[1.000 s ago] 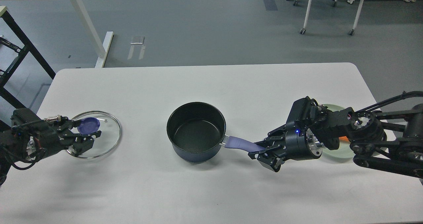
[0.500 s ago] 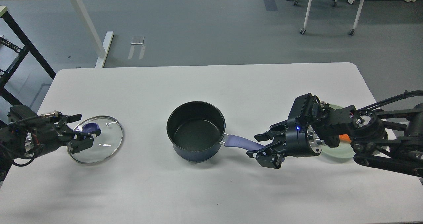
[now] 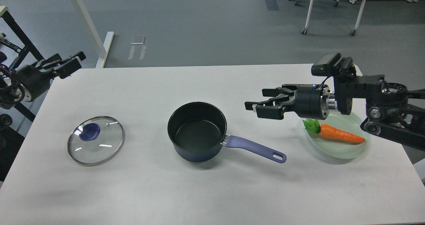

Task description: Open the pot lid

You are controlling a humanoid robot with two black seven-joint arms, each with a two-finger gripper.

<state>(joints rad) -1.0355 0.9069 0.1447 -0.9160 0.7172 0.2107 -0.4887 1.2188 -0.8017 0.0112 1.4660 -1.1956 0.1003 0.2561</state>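
The navy pot [image 3: 197, 131] stands uncovered at the table's middle, its black inside showing and its purple handle [image 3: 255, 148] pointing right. The glass pot lid [image 3: 95, 140] with its purple knob [image 3: 89, 132] lies flat on the table to the pot's left. My left gripper [image 3: 68, 63] is raised off the table's far left corner, well away from the lid, open and empty. My right gripper [image 3: 260, 102] is open and empty, raised above the table to the right of the pot, above and clear of the handle.
A shallow pale green plate [image 3: 352, 152] holding a carrot [image 3: 337, 134] sits at the right, under my right arm. A black frame [image 3: 20, 42] and white desk leg [image 3: 88, 22] stand past the table's left end, chairs [image 3: 332, 6] beyond.
My left gripper let go of the lid, which now lies on the table, and rose up and back to the left. My right gripper opened off the handle and lifted up.
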